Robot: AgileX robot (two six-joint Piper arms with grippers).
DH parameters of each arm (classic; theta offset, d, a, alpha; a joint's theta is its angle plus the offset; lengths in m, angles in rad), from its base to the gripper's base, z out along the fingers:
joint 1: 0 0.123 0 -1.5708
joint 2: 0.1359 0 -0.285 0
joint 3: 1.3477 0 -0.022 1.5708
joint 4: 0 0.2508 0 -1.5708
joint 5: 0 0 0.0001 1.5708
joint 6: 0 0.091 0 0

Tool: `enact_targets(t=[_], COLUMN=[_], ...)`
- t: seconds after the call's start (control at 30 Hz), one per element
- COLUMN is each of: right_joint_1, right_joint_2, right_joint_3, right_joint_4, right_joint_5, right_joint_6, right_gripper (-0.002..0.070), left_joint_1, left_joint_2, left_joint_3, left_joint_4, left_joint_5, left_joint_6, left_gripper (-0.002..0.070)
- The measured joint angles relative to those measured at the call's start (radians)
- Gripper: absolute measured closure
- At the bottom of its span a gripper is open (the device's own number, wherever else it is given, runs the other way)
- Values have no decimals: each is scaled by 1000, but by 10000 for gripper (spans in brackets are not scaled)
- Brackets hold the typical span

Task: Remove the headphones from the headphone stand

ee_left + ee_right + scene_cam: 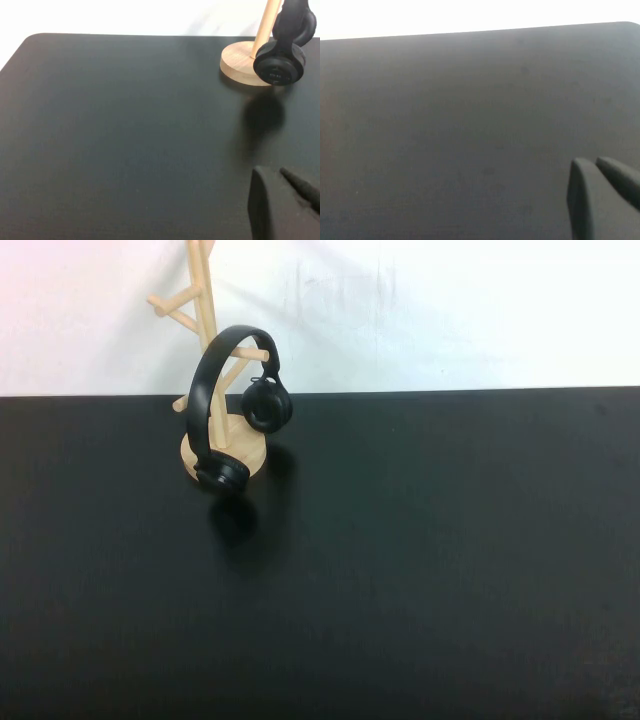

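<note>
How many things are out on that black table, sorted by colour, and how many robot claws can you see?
Black things: 1, the headphones, hanging on a peg.
Wooden things: 1, the headphone stand.
Robot claws: 2, the left gripper, shut, low over the table short of the stand, and the right gripper over bare table.
Total: 4

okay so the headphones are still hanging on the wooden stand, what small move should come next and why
Probably open the left gripper and ease it toward the headphones. They hang by the headband over a peg of the headphone stand, on the robot's left, and that gripper sits shut, low over the black table, well short of them. The right gripper is over bare table, with no stand in its view.
</note>
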Motion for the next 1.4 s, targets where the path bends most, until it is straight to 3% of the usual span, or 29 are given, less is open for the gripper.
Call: enact_targets(t=[0.9,1.0,1.3,1.4], right_joint_1=[0,0,0,0], right_joint_2=[0,0,0,0], right_joint_3=[0,0,0,0], right_joint_4=[0,0,0,0], right_joint_5=[0,0,0,0], right_joint_6=[0,0,0,0], right_gripper=[685,685,685,685], left_joint_1=[0,0,0,0], left_joint_2=[0,0,0,0], left_joint_3=[0,2,2,2], left_joint_4=[-10,-100,-572,-675], left_joint_5=[-17,-38,-155,-195], left_joint_6=[0,0,0,0], left_gripper=[678,678,678,678])
